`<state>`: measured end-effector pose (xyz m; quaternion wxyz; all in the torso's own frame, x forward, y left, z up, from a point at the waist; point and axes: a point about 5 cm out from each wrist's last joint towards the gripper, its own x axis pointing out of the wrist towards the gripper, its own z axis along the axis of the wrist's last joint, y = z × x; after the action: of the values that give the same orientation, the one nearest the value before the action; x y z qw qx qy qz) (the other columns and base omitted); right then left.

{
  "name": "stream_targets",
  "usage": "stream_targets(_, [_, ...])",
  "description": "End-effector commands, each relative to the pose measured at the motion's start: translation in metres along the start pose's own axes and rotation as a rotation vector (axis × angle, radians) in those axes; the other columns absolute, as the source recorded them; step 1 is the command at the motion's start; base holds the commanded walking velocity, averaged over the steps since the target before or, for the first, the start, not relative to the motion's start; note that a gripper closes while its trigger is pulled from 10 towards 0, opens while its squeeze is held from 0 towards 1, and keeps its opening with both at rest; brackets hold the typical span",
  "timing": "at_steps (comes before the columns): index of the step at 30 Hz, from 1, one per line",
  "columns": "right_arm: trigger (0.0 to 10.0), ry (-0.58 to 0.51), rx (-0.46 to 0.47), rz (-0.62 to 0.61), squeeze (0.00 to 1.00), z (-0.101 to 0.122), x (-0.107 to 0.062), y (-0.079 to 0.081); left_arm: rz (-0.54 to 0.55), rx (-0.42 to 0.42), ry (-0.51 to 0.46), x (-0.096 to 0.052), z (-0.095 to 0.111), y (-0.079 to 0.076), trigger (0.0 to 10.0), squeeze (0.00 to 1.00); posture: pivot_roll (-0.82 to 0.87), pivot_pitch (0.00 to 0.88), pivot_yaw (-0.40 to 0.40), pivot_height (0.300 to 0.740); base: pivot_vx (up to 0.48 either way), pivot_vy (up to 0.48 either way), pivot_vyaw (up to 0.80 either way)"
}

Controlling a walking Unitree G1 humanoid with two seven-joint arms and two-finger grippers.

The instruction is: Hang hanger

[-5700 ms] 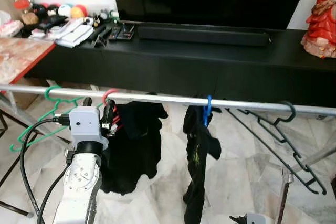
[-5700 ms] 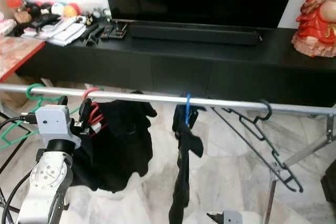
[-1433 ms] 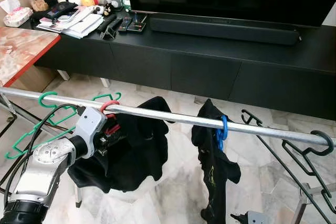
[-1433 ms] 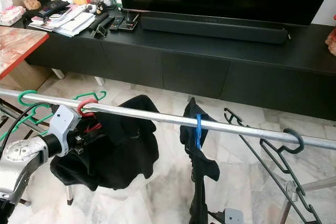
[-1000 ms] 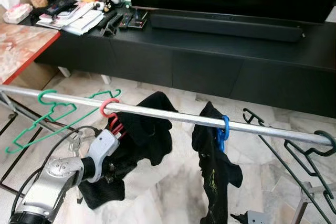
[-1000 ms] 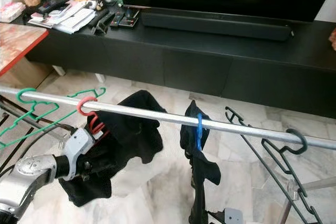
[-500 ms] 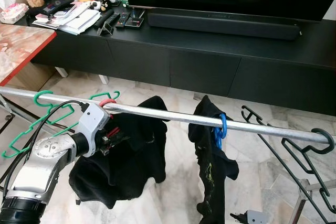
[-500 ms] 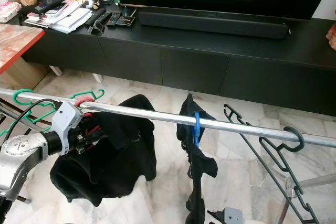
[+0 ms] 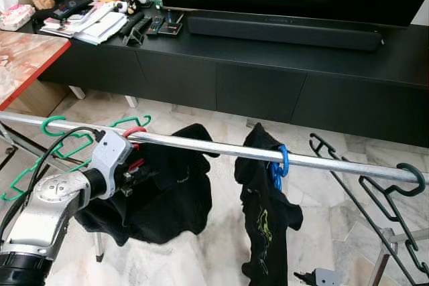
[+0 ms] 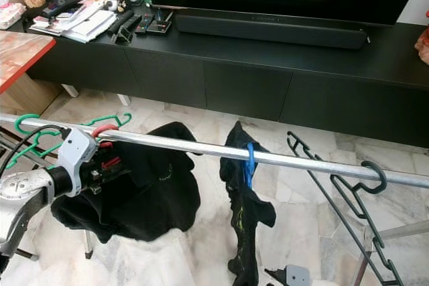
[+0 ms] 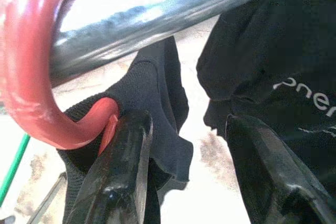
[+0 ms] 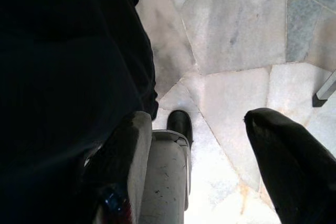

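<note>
A red hanger's hook [image 9: 134, 131] sits over the metal rail [image 9: 221, 150], and a black garment [image 9: 167, 192] hangs from it. My left gripper [image 9: 137, 169] is just below the rail at the hanger's neck. In the left wrist view the red hook [image 11: 31, 77] curls over the rail [image 11: 157, 9]. The left gripper [image 11: 186, 129] is open, with one finger [image 11: 123, 166] against the hook's neck and black cloth between the fingers. My right gripper [image 12: 202, 124] hangs low, open over the marble floor.
A green hanger [image 9: 60, 138] hangs left of the red one. A blue hanger [image 9: 278, 162] with a dark garment is mid-rail, and dark bare hangers [image 9: 395, 192] are at the right end. A black TV console [image 9: 268, 65] stands behind; a red-edged table [image 9: 27, 51] is at the left.
My left gripper dipped below the rail a second ago and has come back up to the red hook. The black garment has swung and now hangs more to the left.
</note>
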<state>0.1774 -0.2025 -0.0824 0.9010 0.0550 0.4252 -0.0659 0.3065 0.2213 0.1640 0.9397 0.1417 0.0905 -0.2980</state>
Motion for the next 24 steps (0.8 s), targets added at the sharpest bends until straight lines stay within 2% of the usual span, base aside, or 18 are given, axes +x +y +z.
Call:
stream_targets(1, [10.0,0.029,0.012,-0.001,0.0,-0.01,-0.002,0.0,0.04,0.012,0.014,-0.009,-0.002,0.009,10.0,0.0,0.03,0.214,0.061,0.74,0.0,0.0,0.0])
stream_targets(6, [10.0,0.028,0.012,-0.002,0.0,-0.01,-0.002,0.0,0.061,0.018,0.01,-0.011,0.0,0.013,10.0,0.0,0.03,0.215,0.059,0.74,0.0,0.0,0.0])
stream_targets(13, [10.0,0.031,0.009,0.001,0.0,-0.01,-0.002,0.0,-0.017,0.037,0.088,-0.022,-0.004,0.011,10.0,0.0,0.03,0.217,0.059,0.74,0.0,0.0,0.0])
stream_targets(19, [10.0,0.031,0.01,0.002,0.0,-0.01,-0.002,0.0,0.041,0.048,0.074,-0.026,0.001,0.021,10.0,0.0,0.04,0.217,0.058,0.74,0.0,0.0,0.0])
stream_targets(24, [10.0,0.032,0.009,0.004,0.0,-0.01,-0.002,0.0,0.034,0.037,0.07,-0.025,0.002,0.019,10.0,0.0,0.04,0.216,0.059,0.74,0.0,0.0,0.0])
